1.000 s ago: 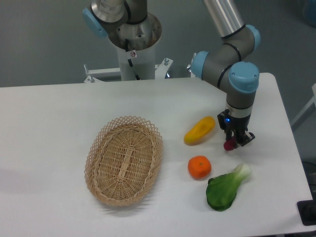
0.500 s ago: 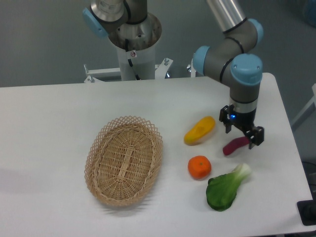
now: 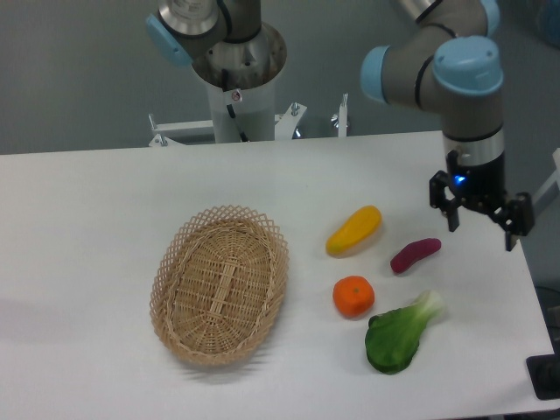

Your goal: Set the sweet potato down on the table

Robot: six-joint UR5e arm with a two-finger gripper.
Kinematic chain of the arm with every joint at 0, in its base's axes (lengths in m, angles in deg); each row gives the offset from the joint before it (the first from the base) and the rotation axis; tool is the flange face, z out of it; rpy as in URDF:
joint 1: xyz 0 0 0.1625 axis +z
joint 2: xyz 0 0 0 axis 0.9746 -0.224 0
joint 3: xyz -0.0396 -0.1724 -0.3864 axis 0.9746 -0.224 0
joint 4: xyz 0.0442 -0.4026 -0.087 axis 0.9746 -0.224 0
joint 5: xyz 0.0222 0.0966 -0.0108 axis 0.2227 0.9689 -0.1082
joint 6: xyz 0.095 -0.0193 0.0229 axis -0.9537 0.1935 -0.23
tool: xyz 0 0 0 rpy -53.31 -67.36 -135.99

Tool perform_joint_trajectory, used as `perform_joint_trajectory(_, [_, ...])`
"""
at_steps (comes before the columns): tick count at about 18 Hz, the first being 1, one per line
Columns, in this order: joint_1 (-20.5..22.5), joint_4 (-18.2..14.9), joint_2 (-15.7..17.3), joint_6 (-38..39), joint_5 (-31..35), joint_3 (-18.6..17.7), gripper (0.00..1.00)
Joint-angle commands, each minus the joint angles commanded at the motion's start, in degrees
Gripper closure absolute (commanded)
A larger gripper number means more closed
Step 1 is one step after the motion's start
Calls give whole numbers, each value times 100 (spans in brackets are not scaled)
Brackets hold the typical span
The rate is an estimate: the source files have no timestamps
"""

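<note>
The sweet potato (image 3: pixel 415 255), gripped a second ago, is now left lying on the table (image 3: pixel 105 201) between the yellow vegetable (image 3: pixel 354 230) and the greens (image 3: pixel 401 332), while the gripper (image 3: pixel 480 229), fingers spread and apparently empty, is raised clear to its right, so the placing seems done.

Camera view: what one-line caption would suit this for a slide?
Sweet potato lies on the white table; the open gripper hangs apart from it.
</note>
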State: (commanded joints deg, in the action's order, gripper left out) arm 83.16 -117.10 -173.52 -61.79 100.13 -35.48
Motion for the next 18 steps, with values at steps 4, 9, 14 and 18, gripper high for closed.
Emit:
perform_joint_trajectory(4, [281,-932,167,-1043,-9,220,0])
perform_joint_trajectory(9, [686,-1232,308,-2292,-70,28,0])
perform_joint_trajectory(14, [739,-1180,378,-2356,-106,-131,0])
perform_joint_trajectory(18, [722,-1171,396,-2329,-106,-131,0])
